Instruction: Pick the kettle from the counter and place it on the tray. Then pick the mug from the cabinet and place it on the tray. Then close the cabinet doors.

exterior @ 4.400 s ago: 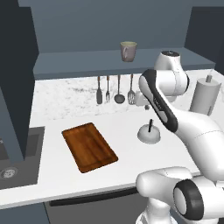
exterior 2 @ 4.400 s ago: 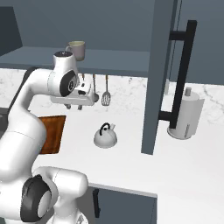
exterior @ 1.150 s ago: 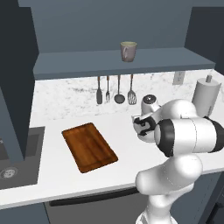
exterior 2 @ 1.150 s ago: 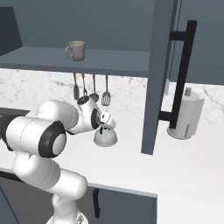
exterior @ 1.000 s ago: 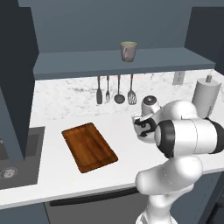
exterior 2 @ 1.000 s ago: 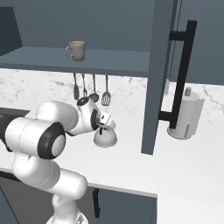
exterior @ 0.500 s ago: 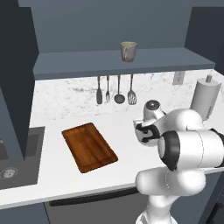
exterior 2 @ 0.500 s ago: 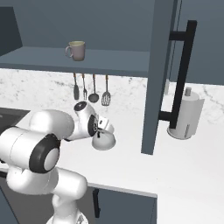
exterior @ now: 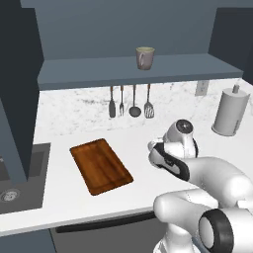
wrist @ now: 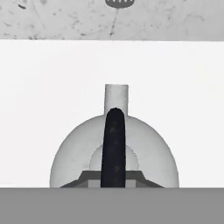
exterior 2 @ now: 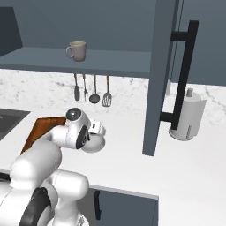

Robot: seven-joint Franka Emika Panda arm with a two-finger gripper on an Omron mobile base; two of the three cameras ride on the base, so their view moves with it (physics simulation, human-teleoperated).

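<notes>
Black kettle handle [wrist: 113, 148] sat dead centre under the end effector [exterior 2: 98, 130], whose jaws had just snapped from wide to shut on it. Kettle [wrist: 114, 153] was still on the desk [exterior: 148, 197], right of the tray [exterior: 100, 165]. Grasp looked made; lift was next.

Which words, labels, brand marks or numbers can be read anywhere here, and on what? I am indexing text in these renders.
None: no readable text in any view.
The squat silvery-white kettle with a black arched handle, the beige-grey mug, the reddish-brown wooden tray and the tall grey paper-towel cylinder are plain.
</notes>
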